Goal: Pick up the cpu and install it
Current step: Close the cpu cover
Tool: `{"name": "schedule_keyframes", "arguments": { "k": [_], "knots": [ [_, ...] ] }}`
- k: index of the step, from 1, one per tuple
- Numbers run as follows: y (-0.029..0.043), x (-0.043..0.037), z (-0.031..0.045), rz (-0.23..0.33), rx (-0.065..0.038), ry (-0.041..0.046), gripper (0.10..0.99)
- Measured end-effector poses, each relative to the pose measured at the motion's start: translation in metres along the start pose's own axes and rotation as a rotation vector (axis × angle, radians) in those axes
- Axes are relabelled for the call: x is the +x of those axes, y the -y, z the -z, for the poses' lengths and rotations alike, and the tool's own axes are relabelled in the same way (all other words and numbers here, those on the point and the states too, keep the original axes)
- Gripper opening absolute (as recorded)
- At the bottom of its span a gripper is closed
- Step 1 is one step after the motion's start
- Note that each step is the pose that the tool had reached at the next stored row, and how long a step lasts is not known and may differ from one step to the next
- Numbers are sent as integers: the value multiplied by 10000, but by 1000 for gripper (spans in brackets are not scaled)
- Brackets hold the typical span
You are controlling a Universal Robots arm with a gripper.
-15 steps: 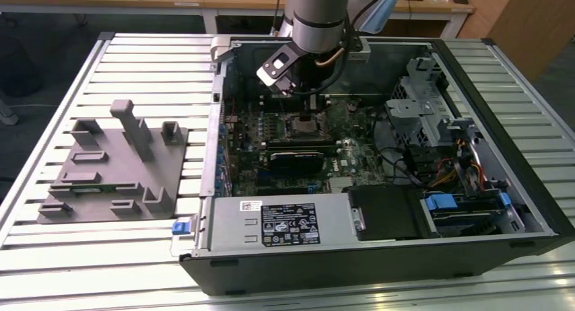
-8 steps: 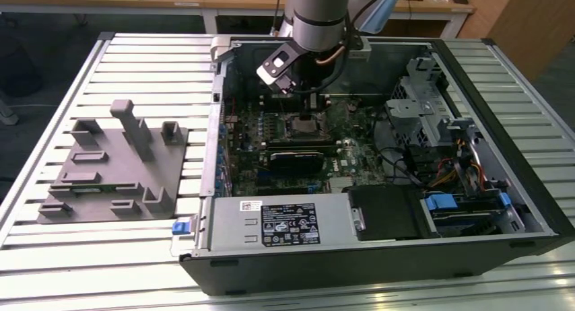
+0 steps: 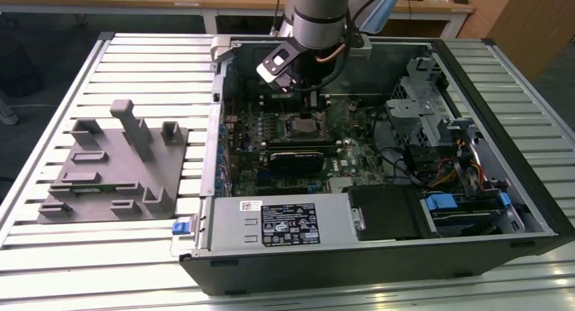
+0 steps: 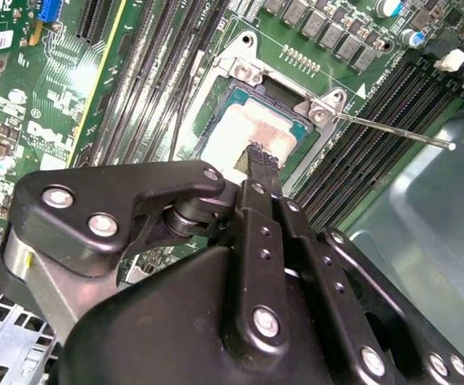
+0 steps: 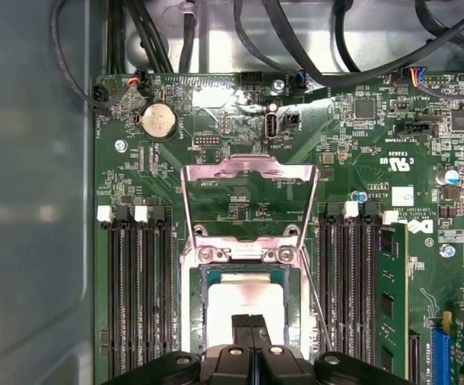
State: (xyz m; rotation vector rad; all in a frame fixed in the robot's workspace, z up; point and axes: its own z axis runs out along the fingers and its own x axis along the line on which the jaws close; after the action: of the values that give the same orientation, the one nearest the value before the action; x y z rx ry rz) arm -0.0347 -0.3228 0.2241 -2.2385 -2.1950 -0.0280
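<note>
The cpu [image 4: 236,132], a flat square chip with a silver top, lies flat inside the motherboard socket [image 4: 252,76] and is also seen in the first wrist view [image 5: 244,295]. My gripper [image 4: 262,155] stands right over it, its two black fingers pressed together with the tips at or just above the chip's top; nothing sits between them. From the first wrist camera, the gripper [image 5: 252,323] hangs over the chip's near half. In the exterior view my gripper [image 3: 308,116] reaches down into the open computer case [image 3: 503,210] at the socket [image 3: 303,127].
The socket's metal load plate [image 5: 250,192] is swung open and its thin lever [image 4: 392,132] sticks out sideways. Memory slots [image 5: 136,297] flank the socket. A grey tray [image 3: 108,183] with upright blocks lies at the exterior view's left. The power supply [image 3: 279,220] sits at the case front.
</note>
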Motion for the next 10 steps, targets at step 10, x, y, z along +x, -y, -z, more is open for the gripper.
{"name": "schedule_keyframes", "arguments": {
  "k": [10],
  "knots": [
    [0, 0, 40, -1, 0, -12, 106]
  ]
}}
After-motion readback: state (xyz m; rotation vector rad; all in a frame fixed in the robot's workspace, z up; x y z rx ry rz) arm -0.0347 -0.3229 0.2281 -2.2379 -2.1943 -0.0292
